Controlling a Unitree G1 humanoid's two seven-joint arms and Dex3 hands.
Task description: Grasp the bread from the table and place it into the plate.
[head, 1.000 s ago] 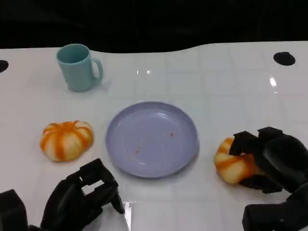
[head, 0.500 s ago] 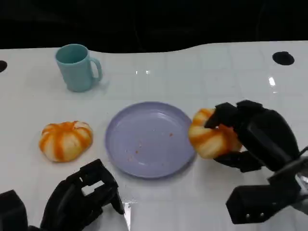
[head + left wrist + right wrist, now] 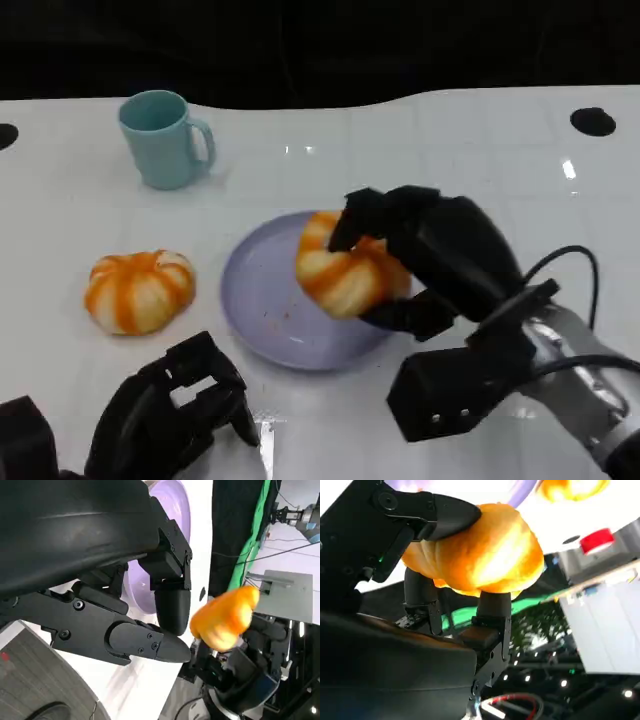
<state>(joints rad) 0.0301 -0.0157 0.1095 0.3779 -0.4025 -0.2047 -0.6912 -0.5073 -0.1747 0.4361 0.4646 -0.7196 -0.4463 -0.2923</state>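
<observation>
One bread (image 3: 345, 275) in right robot hand (image 3: 425, 260) over plate (image 3: 255, 300); seemingly unlabelled.

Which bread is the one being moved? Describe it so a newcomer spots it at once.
Start at the lavender plate in the middle of the white table. The bread is the orange-striped bun above the plate's right half, gripped by the right hand. The other bun lies untouched on the table, left of the plate.

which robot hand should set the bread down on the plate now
The right robot hand: it already holds the bread over the plate. The left robot hand sits low near the table's front edge, holding nothing.
</observation>
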